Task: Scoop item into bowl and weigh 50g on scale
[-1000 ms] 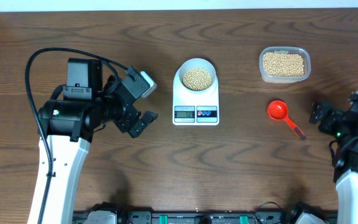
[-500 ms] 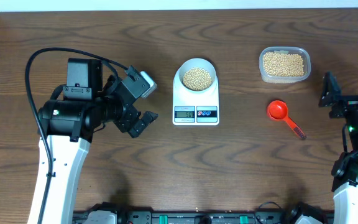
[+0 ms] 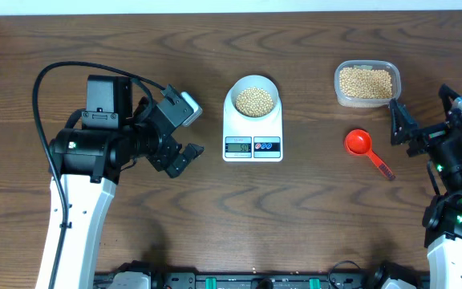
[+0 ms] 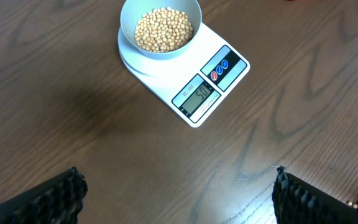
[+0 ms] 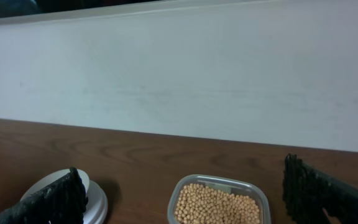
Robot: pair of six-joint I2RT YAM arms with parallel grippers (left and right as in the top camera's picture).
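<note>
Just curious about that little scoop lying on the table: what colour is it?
The scoop is red, clearest in the overhead view.

My left arm (image 3: 74, 201) rose from the near left edge of the surface and bent at a black elbow, the forearm reaching to the right. My left end effector (image 3: 189, 133) hung above the surface, facing down, its two fingers (image 4: 58, 199) spread wide with nothing between them. My right arm (image 3: 455, 225) stood at the near right corner, the wrist raised and turned nearly level toward the far side. My right end effector (image 3: 421, 111) was likewise spread wide and gripped nothing, and its ribbed black fingers (image 5: 48, 202) showed at the two lower corners of the right wrist view.
</note>
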